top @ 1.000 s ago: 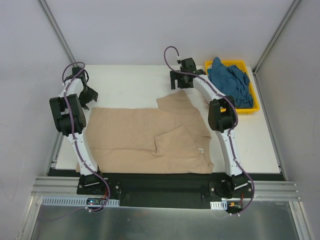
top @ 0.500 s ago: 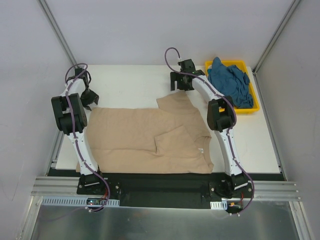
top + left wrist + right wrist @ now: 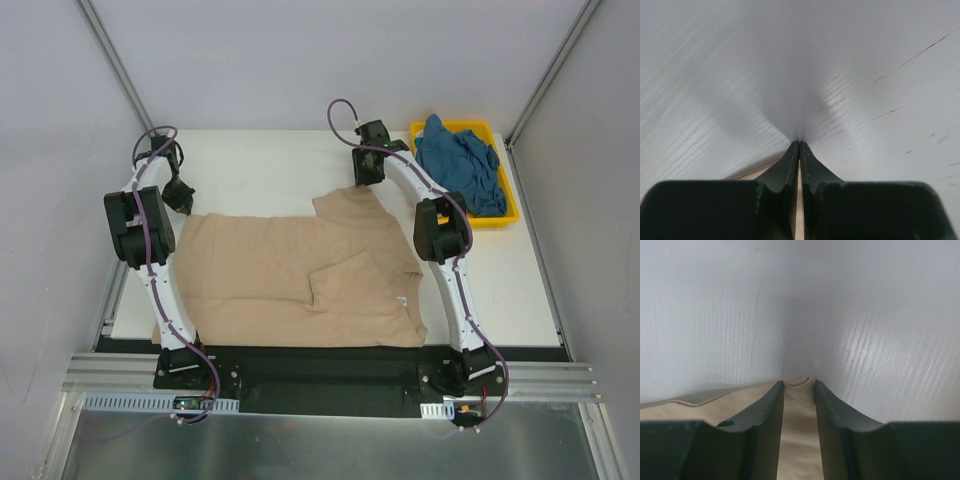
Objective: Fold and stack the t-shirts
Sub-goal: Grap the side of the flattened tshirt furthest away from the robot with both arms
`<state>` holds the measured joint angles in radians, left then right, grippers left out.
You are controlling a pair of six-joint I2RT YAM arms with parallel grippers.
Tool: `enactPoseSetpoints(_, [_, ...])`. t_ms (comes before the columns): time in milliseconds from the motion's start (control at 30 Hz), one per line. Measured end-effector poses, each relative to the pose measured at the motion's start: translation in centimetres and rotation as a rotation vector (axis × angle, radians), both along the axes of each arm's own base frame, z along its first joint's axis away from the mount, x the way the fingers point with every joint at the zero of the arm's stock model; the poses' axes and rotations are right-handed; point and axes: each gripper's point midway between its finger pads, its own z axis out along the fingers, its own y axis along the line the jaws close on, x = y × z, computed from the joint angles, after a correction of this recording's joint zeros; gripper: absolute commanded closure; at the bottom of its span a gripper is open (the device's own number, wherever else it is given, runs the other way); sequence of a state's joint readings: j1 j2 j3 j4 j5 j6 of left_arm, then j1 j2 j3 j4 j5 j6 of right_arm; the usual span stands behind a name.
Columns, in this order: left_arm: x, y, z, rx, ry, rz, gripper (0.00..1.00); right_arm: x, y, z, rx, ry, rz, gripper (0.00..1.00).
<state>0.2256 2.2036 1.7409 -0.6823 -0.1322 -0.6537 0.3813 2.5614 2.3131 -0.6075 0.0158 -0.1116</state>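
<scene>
The tan t-shirt (image 3: 290,275) lies spread flat on the white table, with one sleeve folded in over its middle. My left gripper (image 3: 183,200) sits at its far left corner, and in the left wrist view the gripper (image 3: 799,143) is shut with a thin strip of tan cloth (image 3: 799,200) pinched between the jaws. My right gripper (image 3: 365,178) is down on the far sleeve. The right wrist view shows that gripper (image 3: 798,383) closed on a puckered fold of the tan fabric (image 3: 797,440). The teal t-shirt (image 3: 458,165) lies crumpled in the tray.
The yellow tray (image 3: 492,221) stands at the table's back right corner, close behind the right arm. Grey enclosure walls rise on both sides and at the back. A black mounting rail (image 3: 320,375) runs along the near edge.
Both grippers went from open to closed on the tan shirt's far edge. The left gripper shifted slightly toward the shirt's corner; the shirt itself has not moved.
</scene>
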Motion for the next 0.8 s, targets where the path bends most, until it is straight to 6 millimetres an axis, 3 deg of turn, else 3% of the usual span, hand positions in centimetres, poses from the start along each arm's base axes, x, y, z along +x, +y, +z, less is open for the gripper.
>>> enactPoseSetpoints(100, [0.1,-0.2,0.0,0.002,-0.001,-0.009,1.0,-0.1,0.0,-0.1,-0.005,0.0,0.005,0.84])
enactPoseSetpoints(200, [0.1,-0.3,0.1,0.006,-0.002,-0.017,1.0,-0.1,0.3,-0.1,0.007,0.001,0.013,0.88])
enactPoseSetpoints(267, [-0.1,-0.4,0.1,0.01,0.0,-0.02,1.0,-0.2,0.6,0.0,0.022,0.0,0.023,0.99])
enactPoseSetpoints(500, [-1.9,-1.4,2.1,0.021,-0.007,-0.038,1.0,-2.6,1.6,1.0,0.028,0.006,0.083,0.99])
enactPoseSetpoints(667, [-4.1,-2.1,5.1,0.047,-0.049,-0.046,1.0,-5.5,2.8,4.6,0.036,-0.032,0.144,0.99])
enactPoseSetpoints(800, [-6.9,-2.7,6.0,0.05,-0.065,-0.04,1.0,-8.8,3.0,8.7,0.072,-0.082,0.188,0.99])
